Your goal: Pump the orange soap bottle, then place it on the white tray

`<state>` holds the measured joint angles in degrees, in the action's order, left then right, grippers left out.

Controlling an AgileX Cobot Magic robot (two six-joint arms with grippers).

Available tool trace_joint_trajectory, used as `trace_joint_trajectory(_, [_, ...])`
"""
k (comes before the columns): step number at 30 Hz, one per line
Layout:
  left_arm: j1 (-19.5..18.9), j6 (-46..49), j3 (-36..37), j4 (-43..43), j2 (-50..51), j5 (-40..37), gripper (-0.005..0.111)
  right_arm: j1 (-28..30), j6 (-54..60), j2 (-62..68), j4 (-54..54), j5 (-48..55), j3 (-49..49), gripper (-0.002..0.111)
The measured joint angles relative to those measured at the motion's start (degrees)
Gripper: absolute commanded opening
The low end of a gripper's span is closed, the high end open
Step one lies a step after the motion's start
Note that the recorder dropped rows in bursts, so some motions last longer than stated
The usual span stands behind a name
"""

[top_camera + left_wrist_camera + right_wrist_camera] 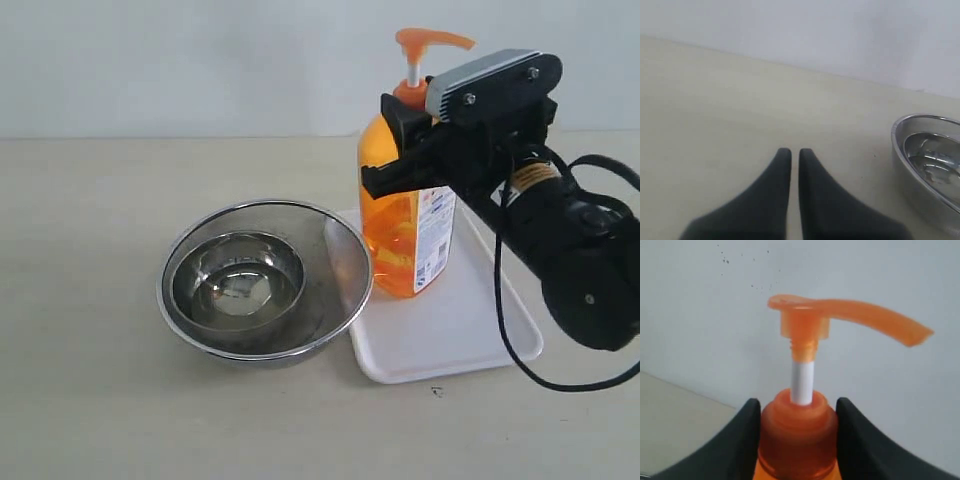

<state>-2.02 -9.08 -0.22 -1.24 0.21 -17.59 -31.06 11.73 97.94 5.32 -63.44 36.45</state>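
The orange soap bottle (400, 240) stands upright on the white tray (450, 330), near the tray's far left corner. Its pump head (430, 40) is up, with the white stem showing. My right gripper (385, 145) is shut on the bottle's neck. In the right wrist view the gripper (798, 412) has a black finger (751, 420) pressed on each side of the orange collar (797, 435), under the raised pump head (840, 315). My left gripper (795, 152) is shut on nothing, well above the bare table, and is out of the exterior view.
Two nested round steel bowls (165, 290) sit just left of the tray, the big one's rim touching or nearly touching the bottle's base. The same bowls (900, 150) lie beside the left gripper. A black cable (510, 340) hangs from the right arm over the tray.
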Motion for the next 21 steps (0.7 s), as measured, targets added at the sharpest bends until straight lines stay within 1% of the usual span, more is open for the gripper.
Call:
trace_joint_trajectory(3, [0.0,0.0,0.0,0.0,0.0,0.0,0.005,1.45,-0.7,-1.03,-2.65,2.82,0.0,0.0])
trace_joint_trajectory(12, [0.0,0.0,0.0,0.0,0.0,0.0,0.005,5.26,-2.23,-4.38,-10.33,4.95,-2.18,0.0])
trace_joint_trajectory(17, [0.0,0.0,0.0,0.0,0.0,0.0,0.005,8.65,-9.16,-6.63,-19.02,7.33,-2.43,0.0])
trace_joint_trajectory(21, [0.0,0.0,0.0,0.0,0.0,0.0,0.005,10.17,-14.02,-7.35,-24.92,8.38,-2.43,0.0])
